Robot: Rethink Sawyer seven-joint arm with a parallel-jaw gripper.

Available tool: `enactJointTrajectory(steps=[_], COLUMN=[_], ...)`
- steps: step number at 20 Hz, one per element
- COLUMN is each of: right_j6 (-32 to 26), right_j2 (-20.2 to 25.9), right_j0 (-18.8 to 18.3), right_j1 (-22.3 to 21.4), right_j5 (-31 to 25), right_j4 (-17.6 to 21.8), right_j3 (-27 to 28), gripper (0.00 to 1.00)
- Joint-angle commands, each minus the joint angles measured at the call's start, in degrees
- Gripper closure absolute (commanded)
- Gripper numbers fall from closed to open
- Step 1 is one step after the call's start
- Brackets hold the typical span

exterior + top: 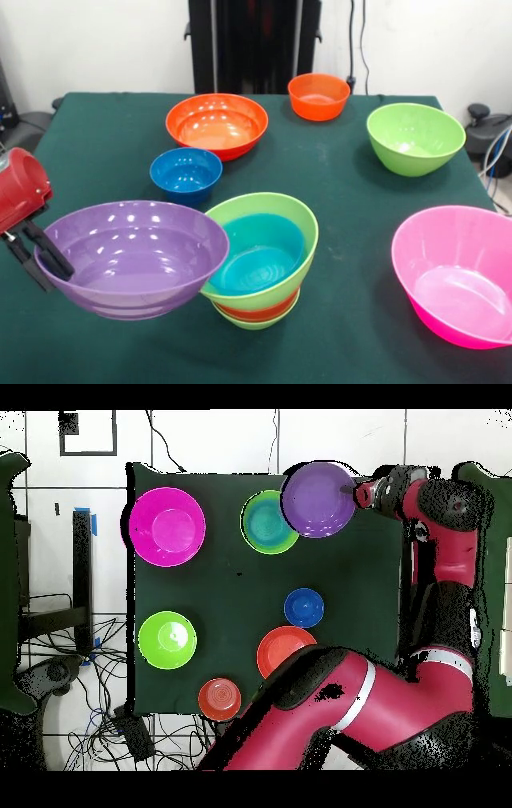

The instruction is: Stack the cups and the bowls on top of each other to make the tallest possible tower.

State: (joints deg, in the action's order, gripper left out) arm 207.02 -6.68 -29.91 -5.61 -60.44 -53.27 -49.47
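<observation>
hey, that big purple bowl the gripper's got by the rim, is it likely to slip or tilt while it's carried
The large glossy purple plastic bowl looks smooth, so it could slip. The gripper pinches only one edge of the rim, so the wide bowl hangs off to one side and may sag or swing. It keeps its round shape in the grip, so it is probably stiff and light.

We lose the pink bowl (pixel 456 272) past the front view's right edge. The purple bowl (pixel 132 256) hides the tower's (pixel 260 264) left flank. Overhead, the arm (pixel 330 704) covers the large orange bowl's (pixel 280 649) near edge.
</observation>
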Motion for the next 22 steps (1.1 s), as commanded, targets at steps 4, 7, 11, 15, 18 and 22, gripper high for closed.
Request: enactJointTrajectory(steps=[4, 7, 11, 15, 18, 22], right_j6=[19.8, 19.8, 18.5, 12.2, 7.1, 3.7], right_j2=[3.4, 3.7, 4.0, 4.2, 3.6, 3.8], right_j0=[1.9, 1.7, 1.3, 0.8, 0.6, 0.3], right_j1=[-0.1, -0.6, -2.3, -6.2, -8.7, -10.6], right_j5=[-5.7, -6.4, -8.7, -8.8, -7.8, -7.1], right_j4=[0.6, 0.6, 0.7, 0.1, 0.3, 1.0], right_j3=[4.2, 3.7, 1.6, -5.2, -11.0, -15.6], gripper=[1.0, 1.0, 1.0, 1.0, 1.0, 1.0])
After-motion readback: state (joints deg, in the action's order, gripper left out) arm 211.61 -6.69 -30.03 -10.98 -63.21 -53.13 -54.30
